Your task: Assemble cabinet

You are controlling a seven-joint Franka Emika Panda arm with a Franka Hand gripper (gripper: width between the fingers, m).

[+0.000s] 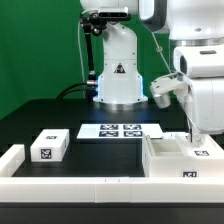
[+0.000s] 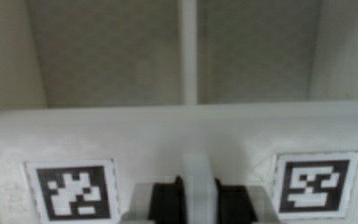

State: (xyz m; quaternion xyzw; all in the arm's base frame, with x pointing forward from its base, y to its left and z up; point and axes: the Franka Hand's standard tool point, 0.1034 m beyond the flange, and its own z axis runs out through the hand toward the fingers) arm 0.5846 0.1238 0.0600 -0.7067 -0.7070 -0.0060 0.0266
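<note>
The big white cabinet box (image 1: 172, 160) lies at the front on the exterior view's right, with tags on its faces. My gripper (image 1: 193, 138) is lowered straight onto it. In the wrist view the gripper (image 2: 197, 196) straddles a thin white handle on the box (image 2: 176, 125). One dark finger (image 2: 165, 202) sits on each side of that handle, pressed against it. Two tags flank the fingers, one (image 2: 69, 190) on one side and one (image 2: 316, 182) on the other. A small white drawer block (image 1: 48, 146) with a tag lies alone at the exterior view's left.
The marker board (image 1: 120, 130) lies flat in the middle, between the drawer block and the box. A long white rail piece (image 1: 70, 186) runs along the front and turns up at the left end (image 1: 10, 160). The arm's white base (image 1: 118, 75) stands behind.
</note>
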